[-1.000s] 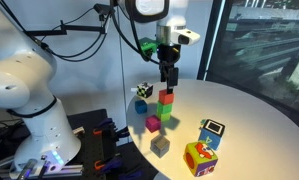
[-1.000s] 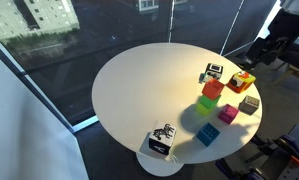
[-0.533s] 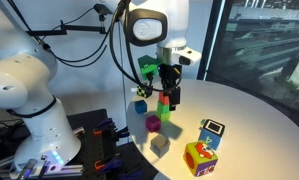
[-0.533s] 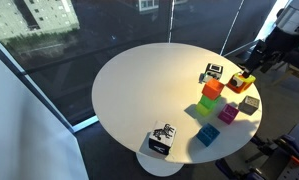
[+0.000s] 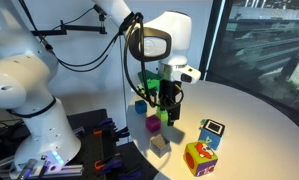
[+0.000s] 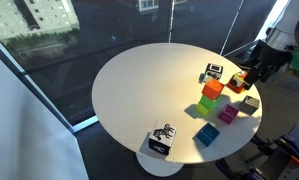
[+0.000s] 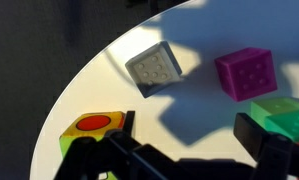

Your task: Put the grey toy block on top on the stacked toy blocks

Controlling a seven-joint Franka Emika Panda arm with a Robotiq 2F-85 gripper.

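Note:
The grey toy block point(image 7: 154, 68) lies on the white table near its edge, seen from above in the wrist view and in both exterior views point(image 5: 160, 144) point(image 6: 250, 103). The stack is a red cube point(image 6: 213, 88) on two green cubes point(image 6: 207, 103); the green ones show at the right of the wrist view point(image 7: 286, 115). My gripper point(image 7: 179, 150) is open and empty, hanging well above the table between the stack and the grey block, which lies just beyond the finger gap. In an exterior view the gripper point(image 5: 168, 110) partly hides the stack.
A magenta cube point(image 7: 245, 73) sits beside the grey block. A yellow-red multicoloured block point(image 7: 94, 128) lies by my left finger. A blue cube point(image 6: 207, 134) and a black-and-white patterned cube point(image 6: 162, 141) sit nearer the table's rim point(image 6: 119, 140). Another patterned block point(image 5: 211, 131) stands further in.
The arm has come down from above the stack and moved a little sideways, but is not yet over the grey block. The blocks have not moved.

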